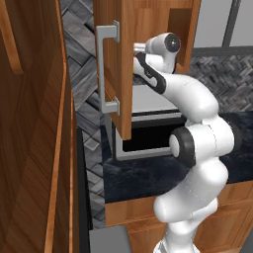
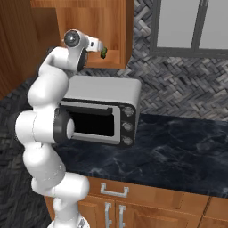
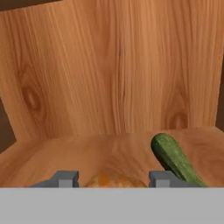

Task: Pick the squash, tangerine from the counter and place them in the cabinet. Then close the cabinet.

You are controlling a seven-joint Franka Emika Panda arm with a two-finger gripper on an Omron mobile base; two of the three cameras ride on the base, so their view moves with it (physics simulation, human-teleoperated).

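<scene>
Pincer (image 3: 112, 180) around tangerine (image 3: 114, 181) — seemingly gripped — beside squash (image 3: 175, 161).

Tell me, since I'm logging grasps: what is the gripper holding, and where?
The small round orange tangerine sits between the gripper's fingertips, apparently held across its sides, inside the wooden cabinet.

Tool (image 2: 101, 50) at open cabinet (image 2: 116, 26); squash (image 2: 103, 53) at tip; toaster oven (image 2: 101, 113) below.

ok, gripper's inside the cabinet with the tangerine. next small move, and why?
Probably open the gripper and let go: the tangerine sits between its fingers low over the cabinet shelf, and the squash already lies on that shelf to one side, apart from it. The door stands open, so closing comes later.
</scene>
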